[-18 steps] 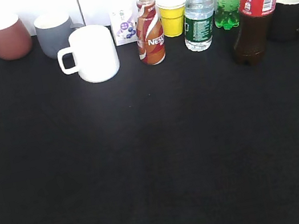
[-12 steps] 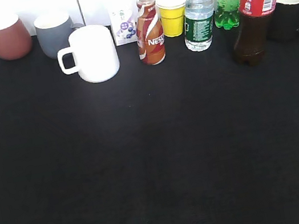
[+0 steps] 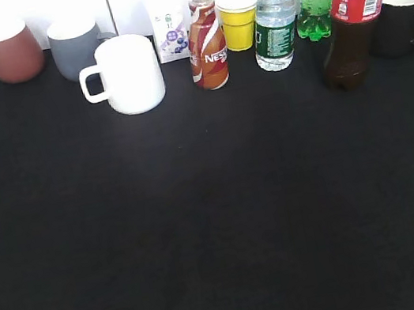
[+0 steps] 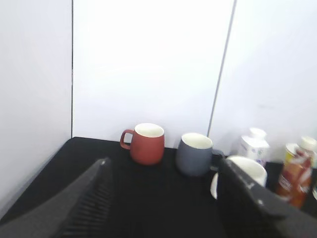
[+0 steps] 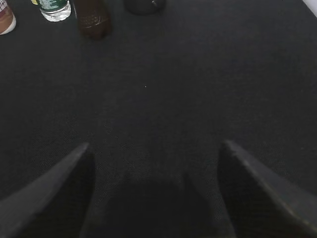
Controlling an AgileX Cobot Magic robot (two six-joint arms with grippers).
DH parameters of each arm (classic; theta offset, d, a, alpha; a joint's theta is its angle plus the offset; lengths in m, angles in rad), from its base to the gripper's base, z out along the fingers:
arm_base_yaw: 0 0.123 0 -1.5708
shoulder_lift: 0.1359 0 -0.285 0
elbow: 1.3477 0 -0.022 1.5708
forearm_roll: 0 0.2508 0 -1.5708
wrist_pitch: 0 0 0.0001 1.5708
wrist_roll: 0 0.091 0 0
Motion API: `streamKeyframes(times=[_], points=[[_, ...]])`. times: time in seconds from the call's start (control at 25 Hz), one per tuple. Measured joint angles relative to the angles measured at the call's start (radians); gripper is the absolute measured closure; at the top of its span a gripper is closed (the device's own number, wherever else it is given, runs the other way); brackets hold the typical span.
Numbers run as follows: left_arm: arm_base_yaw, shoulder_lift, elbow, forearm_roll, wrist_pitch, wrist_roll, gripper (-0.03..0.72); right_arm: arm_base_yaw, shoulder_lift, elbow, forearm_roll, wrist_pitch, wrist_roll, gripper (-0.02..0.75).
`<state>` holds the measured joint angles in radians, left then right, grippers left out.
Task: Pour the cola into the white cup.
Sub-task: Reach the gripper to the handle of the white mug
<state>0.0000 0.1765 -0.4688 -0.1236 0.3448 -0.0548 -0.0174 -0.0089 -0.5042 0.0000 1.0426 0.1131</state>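
Both sets of jaws stand wide and empty, the left gripper [image 4: 163, 198] facing the mugs, the right gripper [image 5: 153, 188] low over bare cloth. The cola [image 3: 349, 17] stands upright near the table's far right corner, just in front of a black mug [image 3: 401, 16]; about half full, it looks fairly heavy, its thin plastic smooth and likely to give, so I'd grip around the red label. The white cup [image 3: 129, 74], stiff and breakable, sits toward the far left. The table [image 3: 219, 225] wears a matte black cloth against a white wall.
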Motion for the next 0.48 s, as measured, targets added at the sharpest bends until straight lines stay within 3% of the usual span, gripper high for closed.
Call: streamKeyframes(times=[0.12,0.2,0.32,0.48], points=[[0.000,0.251,0.045,-0.003,-0.273,0.000,0.204,0.000,0.000,0.000,0.000,0.000,0.000,0.153],[0.000,0.435,0.054,0.020,-0.475,0.000,0.256,0.000,0.000,0.000,0.000,0.000,0.000,0.153],[-0.012,0.740,0.055,0.041,-0.662,0.000,0.280,0.000,0.000,0.000,0.000,0.000,0.000,0.153],[-0.161,1.119,0.055,0.101,-1.014,0.000,0.282,0.000,0.000,0.000,0.000,0.000,0.000,0.153]])
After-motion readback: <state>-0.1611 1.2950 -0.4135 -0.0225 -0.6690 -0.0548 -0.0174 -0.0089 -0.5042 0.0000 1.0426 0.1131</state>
